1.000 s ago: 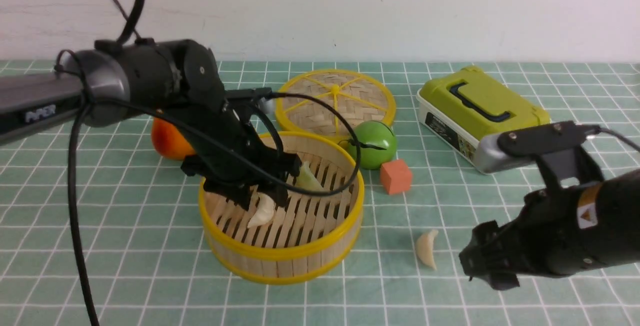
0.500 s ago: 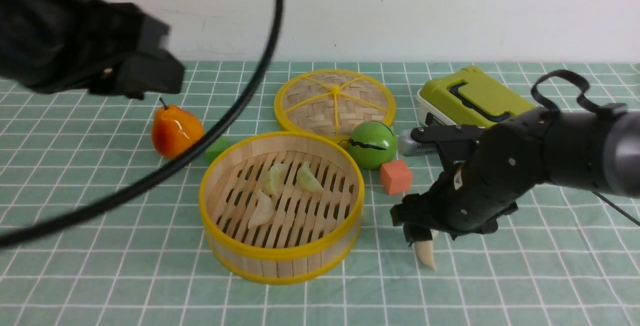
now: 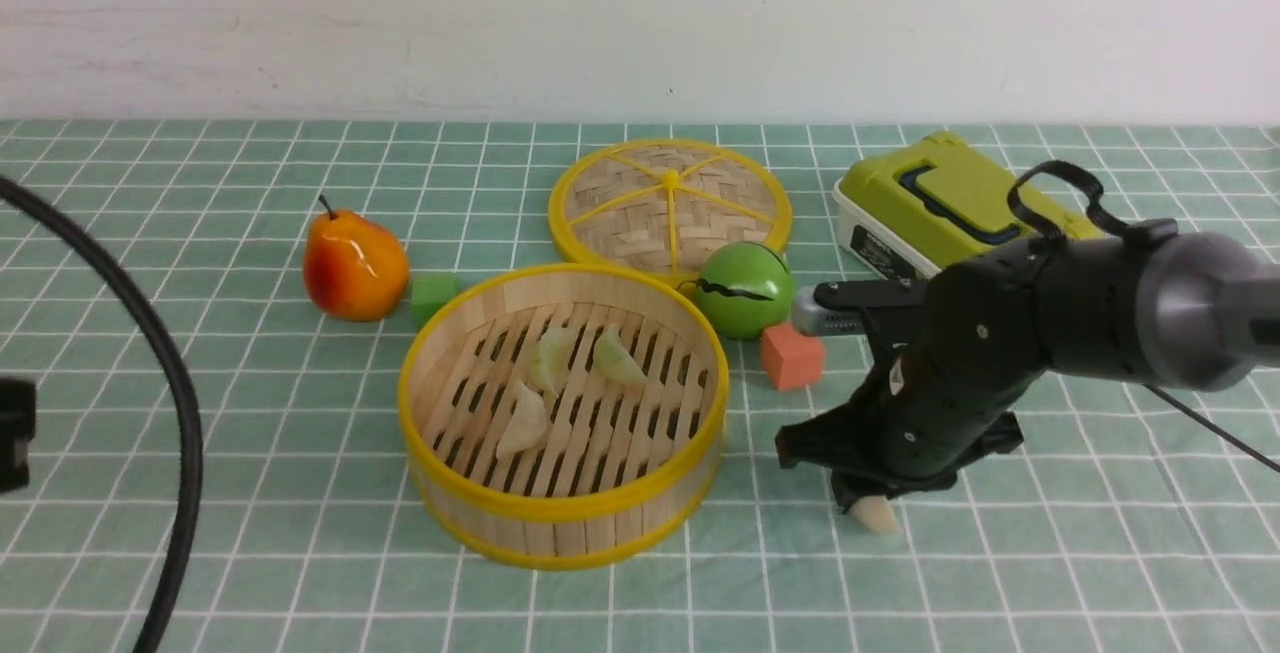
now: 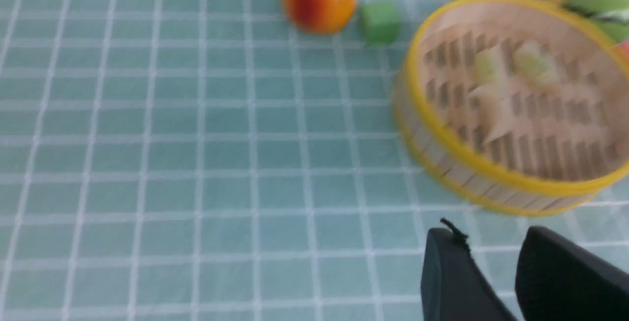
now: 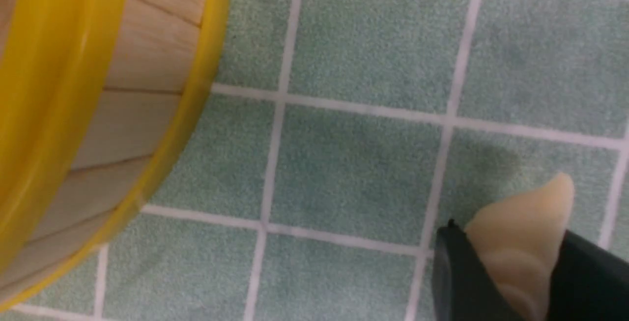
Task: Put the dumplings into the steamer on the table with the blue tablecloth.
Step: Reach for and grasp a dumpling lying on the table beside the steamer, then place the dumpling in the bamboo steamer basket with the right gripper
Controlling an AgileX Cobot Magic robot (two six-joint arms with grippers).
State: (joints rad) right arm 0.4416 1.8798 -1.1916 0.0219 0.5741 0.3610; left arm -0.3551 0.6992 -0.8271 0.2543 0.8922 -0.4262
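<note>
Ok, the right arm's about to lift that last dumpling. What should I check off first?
1. Last dumpling sits between the right gripper fingers: ok.
2. Grip is centred on it: cannot tell, only its tip shows.
3. Steamer has free floor beside the three dumplings inside: ok.
4. Tablecloth between dumpling and steamer wall is bare: ok.
5. Left gripper is empty and apart from the steamer: ok.
</note>
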